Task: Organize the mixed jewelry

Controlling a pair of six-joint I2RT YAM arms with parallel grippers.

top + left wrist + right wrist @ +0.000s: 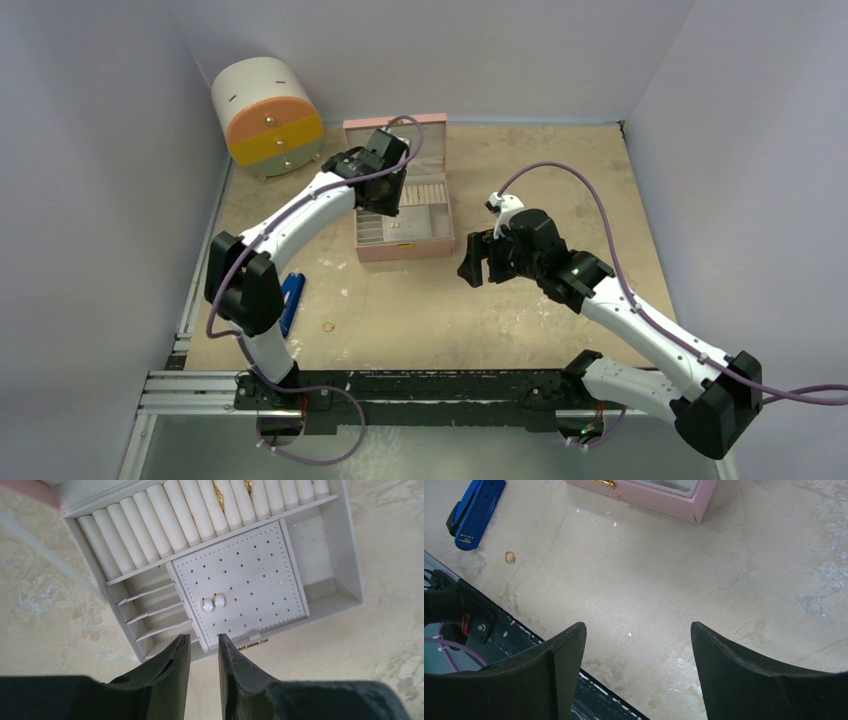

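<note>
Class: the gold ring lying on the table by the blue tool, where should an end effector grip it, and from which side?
Probably from straight above, pinching the gold ring across its outer edges: it seems to lie flat on the table, thin, with no raised side to grasp.

Pink box borders open tabletop under right pincer.

White left arm and right arm, black joint housings, looping purple cables, matte black wedge fingers.
</note>
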